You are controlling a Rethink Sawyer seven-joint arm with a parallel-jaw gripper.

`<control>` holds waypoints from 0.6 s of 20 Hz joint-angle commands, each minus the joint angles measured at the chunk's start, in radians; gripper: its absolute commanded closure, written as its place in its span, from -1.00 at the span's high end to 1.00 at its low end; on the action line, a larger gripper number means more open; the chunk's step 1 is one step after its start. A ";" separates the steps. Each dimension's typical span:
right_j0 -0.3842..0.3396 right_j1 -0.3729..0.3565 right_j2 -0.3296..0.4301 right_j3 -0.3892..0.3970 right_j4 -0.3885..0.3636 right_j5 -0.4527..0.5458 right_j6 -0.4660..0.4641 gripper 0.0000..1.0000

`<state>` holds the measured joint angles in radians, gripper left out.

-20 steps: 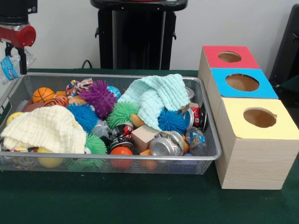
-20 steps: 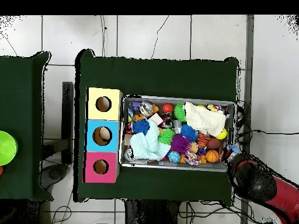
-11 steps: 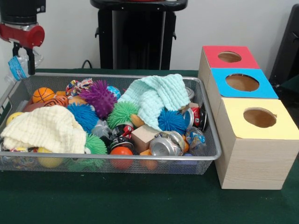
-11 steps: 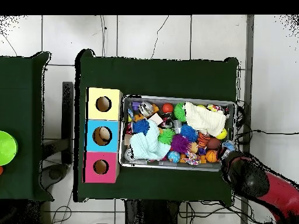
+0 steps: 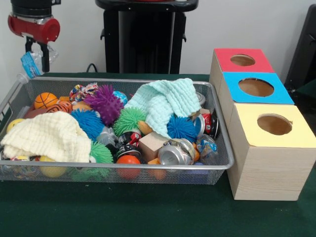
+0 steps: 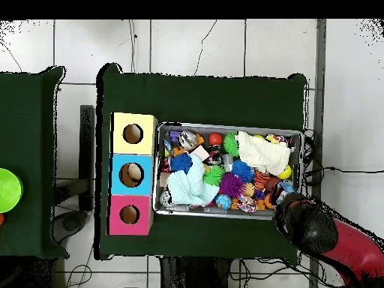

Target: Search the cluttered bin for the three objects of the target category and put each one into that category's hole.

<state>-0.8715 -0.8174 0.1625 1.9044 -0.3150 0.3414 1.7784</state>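
My gripper hangs above the far left corner of the wire bin. It is shut on a crushed clear plastic bottle with a blue label, held clear of the clutter. From overhead the arm's head covers the bin's lower right corner, and the bottle peeks out beside it. Beside the bin stand three wooden boxes with round holes: red, blue and yellow. Another clear bottle lies at the bin's front right, next to a crushed can.
The bin holds spiky balls, an orange ball, a wooden block, a mint cloth and a cream cloth. A black stand rises behind the bin. A green bowl sits on a side table.
The gripper has carried the bottle sideways and slightly up, from outside the bin's end to over its corner. The bin's contents have not shifted.
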 commanded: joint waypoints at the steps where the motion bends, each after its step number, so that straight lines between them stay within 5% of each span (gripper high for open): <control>1: 0.052 -0.048 -0.020 0.044 0.089 0.156 0.146 -1.00; 12: 0.106 -0.067 -0.060 0.050 0.146 0.170 0.141 -1.00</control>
<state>-0.7832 -0.8718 0.1136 1.9096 -0.2213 0.4010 1.7784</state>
